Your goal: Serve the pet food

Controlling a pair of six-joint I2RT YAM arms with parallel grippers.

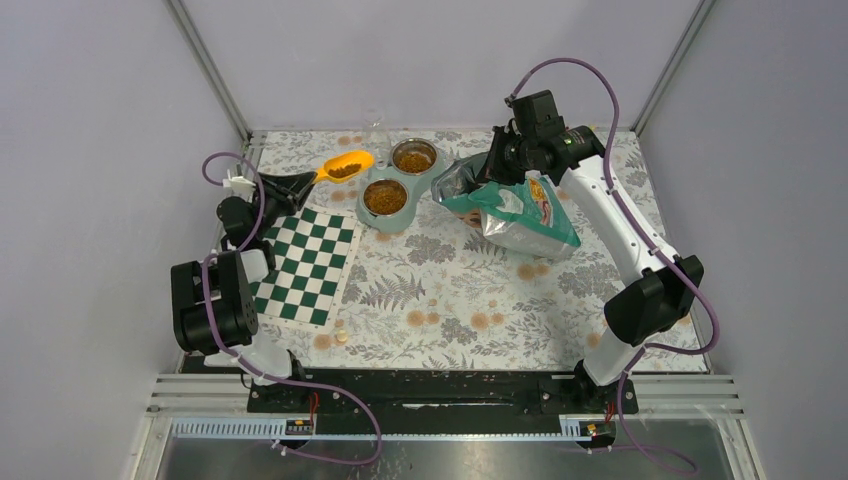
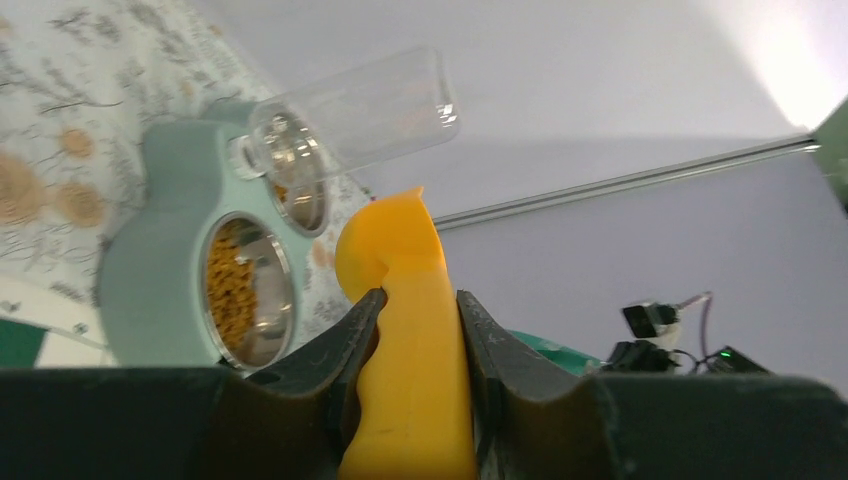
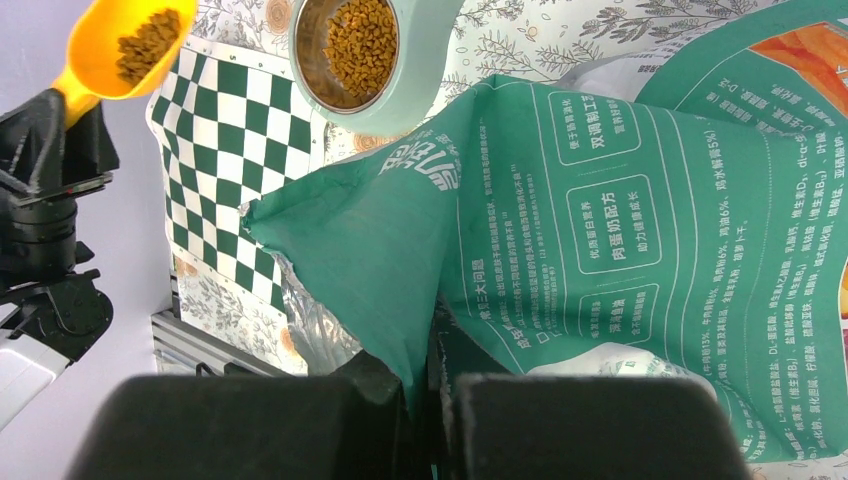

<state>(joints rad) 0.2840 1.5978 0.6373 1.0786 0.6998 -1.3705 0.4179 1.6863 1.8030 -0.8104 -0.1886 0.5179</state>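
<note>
An orange scoop holds a heap of pet food just left of a teal double-bowl feeder. My left gripper is shut on the scoop's handle, a finger on each side. Both steel bowls carry kibble. The teal-and-white pouch lies tilted to the feeder's right, its torn mouth facing the bowls. My right gripper is shut on the pouch's top edge, with the fold pinched between its jaws. The scoop and the near bowl also show in the right wrist view.
A green-and-white checkered mat lies on the left, under the left arm. A clear bottle stands at the feeder's far end. Grey walls and metal posts close in the floral table on three sides.
</note>
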